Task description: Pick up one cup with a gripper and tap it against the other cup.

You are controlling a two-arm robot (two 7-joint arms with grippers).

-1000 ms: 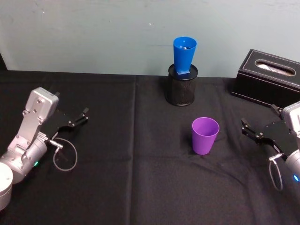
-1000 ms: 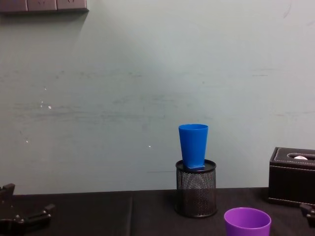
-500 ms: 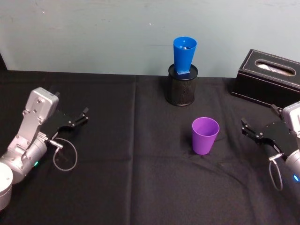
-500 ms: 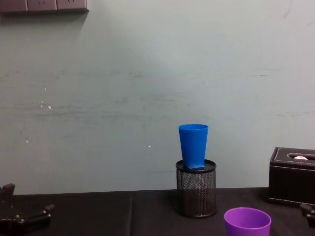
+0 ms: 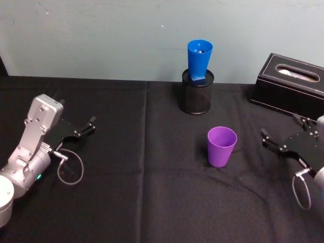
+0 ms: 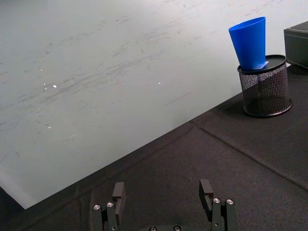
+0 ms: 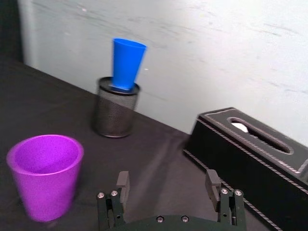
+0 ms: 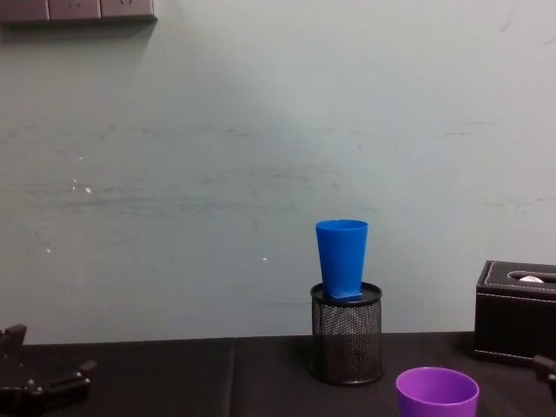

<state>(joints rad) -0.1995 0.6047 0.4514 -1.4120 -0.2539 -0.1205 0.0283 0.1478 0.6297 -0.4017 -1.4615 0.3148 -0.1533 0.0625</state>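
Tabletop (image 5: 152, 202), black cloth: approach step, nothing grasped yet. Tissue box (image 5: 291, 83) far right, not involved. Black mesh pen holder (image 5: 196, 98) at the back centre carries the blue cup (image 5: 199, 59), standing on its top, upright. Purple cup (image 5: 221, 146) stands upright on the cloth in front of the holder, apart from it. Right gripper (image 5: 286, 135) is near the purple cup's right side, jaws apart, not touching. Left gripper (image 5: 85, 126) parked far left, jaws apart. Next, probably: right gripper closes the gap, straddles the purple cup's wall, clamps, lifts toward the blue one.
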